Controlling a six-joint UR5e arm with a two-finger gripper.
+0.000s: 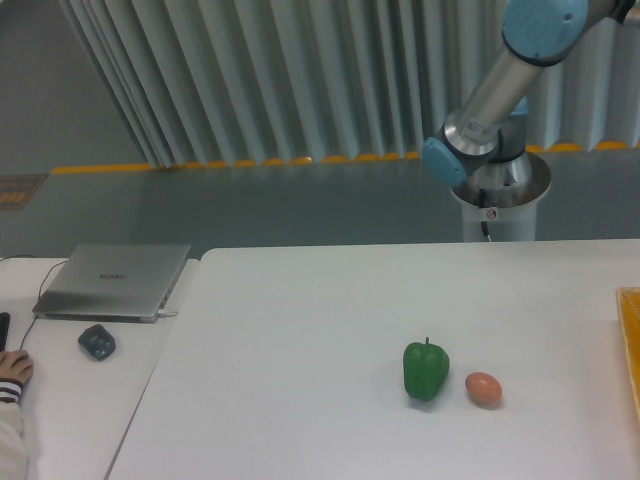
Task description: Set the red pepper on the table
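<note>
The red pepper does not show in this view. The gripper is out of view too: only part of the arm (pixel 500 75), silver with light blue joints, shows at the top right, rising out of the frame. The large white table (pixel 300 340) fills the lower middle and right. On it stand a green bell pepper (pixel 426 370) and, just right of it, a small orange-brown egg-shaped thing (pixel 483 388).
An orange-yellow edge of something (pixel 631 350) shows at the table's right border. The arm's silver base (pixel 505 200) stands behind the table. To the left, a lower white desk holds a closed laptop (pixel 115 282), a dark mouse (pixel 97 342) and a person's hand (pixel 14 370).
</note>
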